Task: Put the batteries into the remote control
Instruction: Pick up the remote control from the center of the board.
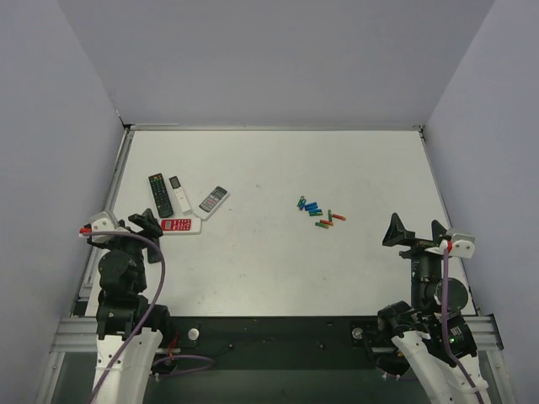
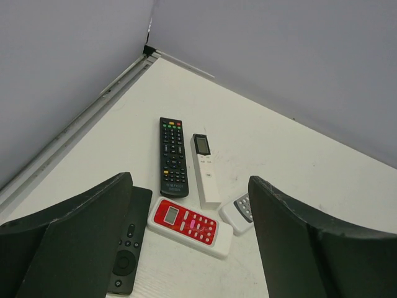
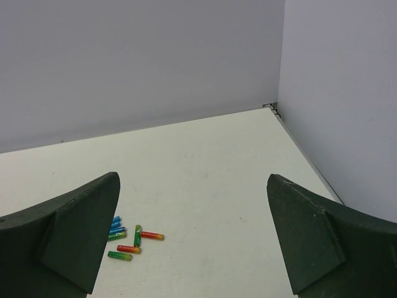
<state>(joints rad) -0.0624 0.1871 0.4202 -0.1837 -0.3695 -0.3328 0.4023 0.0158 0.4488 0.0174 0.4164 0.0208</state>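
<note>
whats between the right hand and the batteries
Nothing but bare white table separates the right hand from the batteries, as the top view shows.

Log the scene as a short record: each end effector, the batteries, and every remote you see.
left end effector: open, empty, near the remotes
right end effector: open, empty, facing the batteries
batteries: loose cluster, orange-red, green and blue, well apart from the remotes
slim black remote: flat, partly hidden by a left finger
other remotes: black remote with coloured buttons; white slim remote; red-and-white remote; grey-keyed remote
</note>
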